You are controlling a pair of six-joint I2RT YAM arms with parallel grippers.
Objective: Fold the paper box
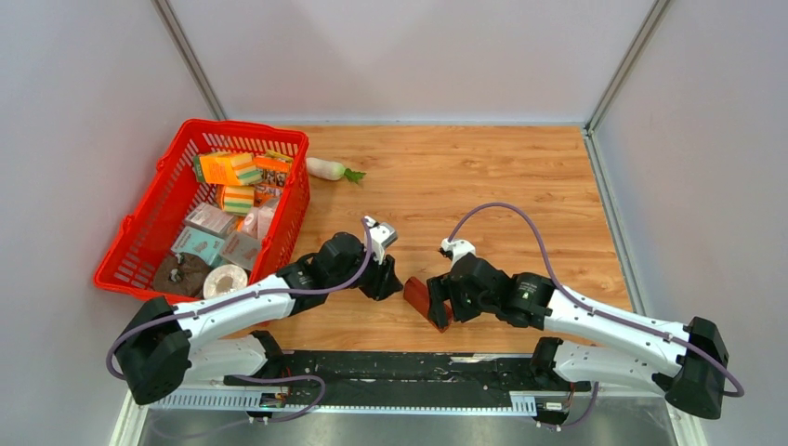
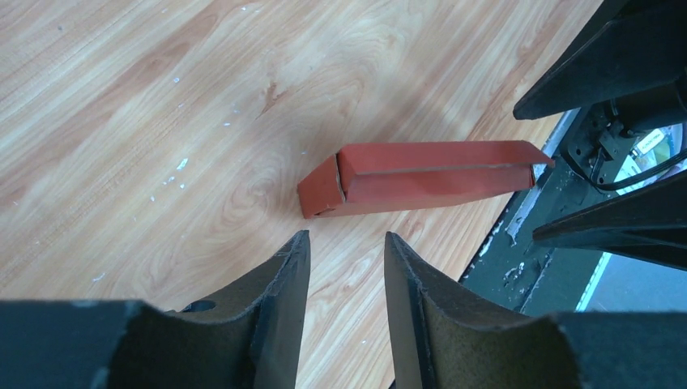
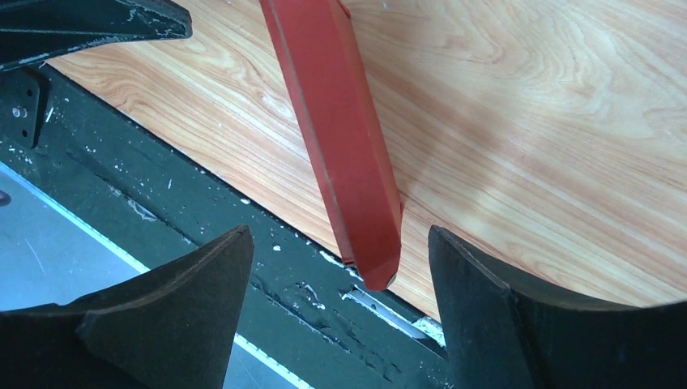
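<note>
Wooden table (image 2: 121, 121), paper box (image 2: 421, 174) between left gripper (image 2: 347, 241) and right gripper (image 3: 339, 235)

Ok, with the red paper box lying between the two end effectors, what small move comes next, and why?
Probably back the right end effector off the paper box. It lies on the table looking closed; its end sits untouched between those open jaws, and the left end effector is open too.

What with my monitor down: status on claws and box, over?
Left claw open, empty. Right claw open astride paper box, not gripping. Nothing blocking.
</note>
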